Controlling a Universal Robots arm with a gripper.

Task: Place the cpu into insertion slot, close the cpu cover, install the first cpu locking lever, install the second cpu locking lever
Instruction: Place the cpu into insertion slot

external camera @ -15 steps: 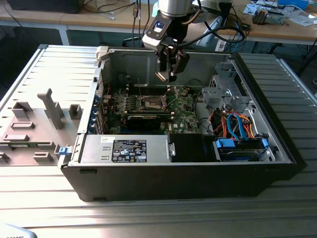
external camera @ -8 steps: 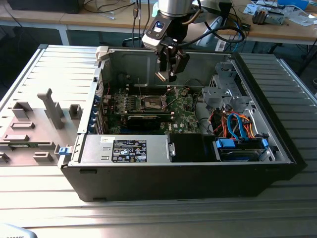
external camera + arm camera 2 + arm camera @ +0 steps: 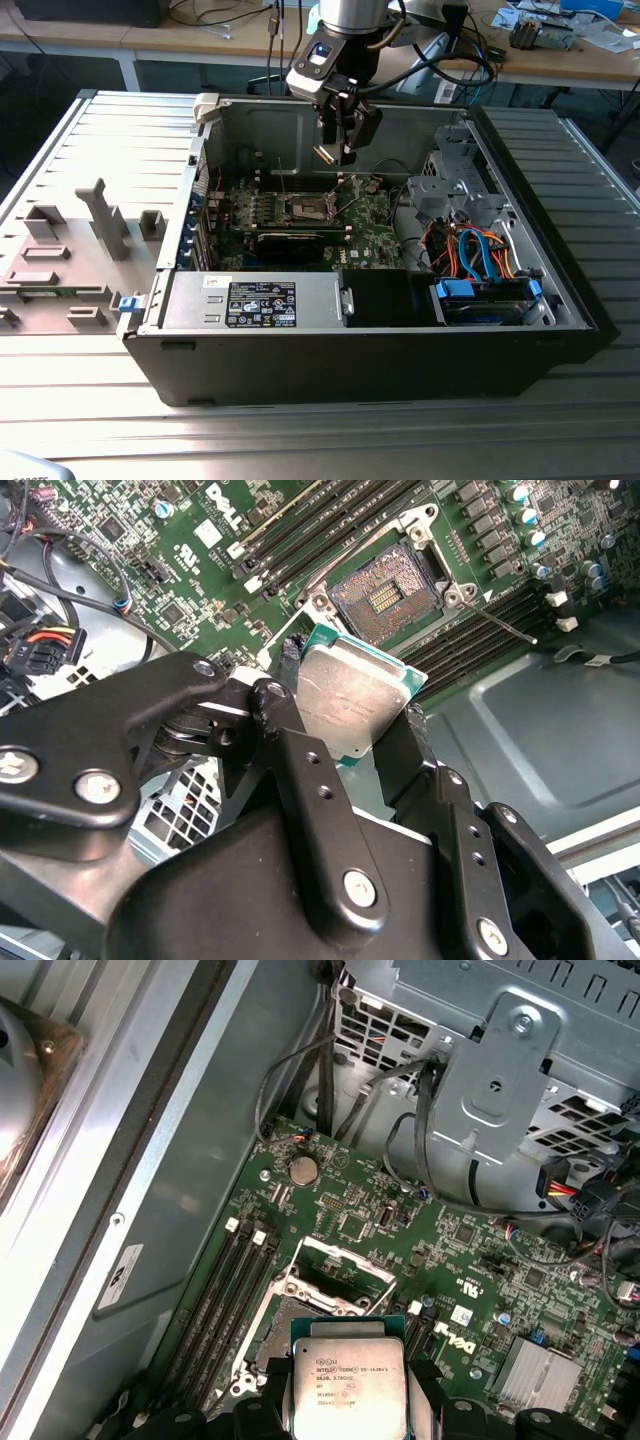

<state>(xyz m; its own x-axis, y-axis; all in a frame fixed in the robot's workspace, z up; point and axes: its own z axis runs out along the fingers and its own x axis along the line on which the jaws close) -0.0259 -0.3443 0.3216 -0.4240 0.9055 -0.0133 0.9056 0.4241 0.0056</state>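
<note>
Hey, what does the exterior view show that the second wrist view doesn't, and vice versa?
Exterior view: the whole open computer case and its power supply. Second wrist view: the fingers clamped on the cpu by its edges, and the insertion slot with its dark pin field uncovered. Both share the gripper hanging over the green motherboard, apart from the slot.

White logo lettering [image 3: 455,1338] is showing on green board [image 3: 330,1195]. Small print rows are sitting on cpu [image 3: 347,1385] lid, too fine to read. Black label [image 3: 260,303] w/ white print is sitting on PSU [image 3: 190,297]. White sticker [image 3: 120,1275] is sitting on case wall [image 3: 180,1140], illegible.
</note>
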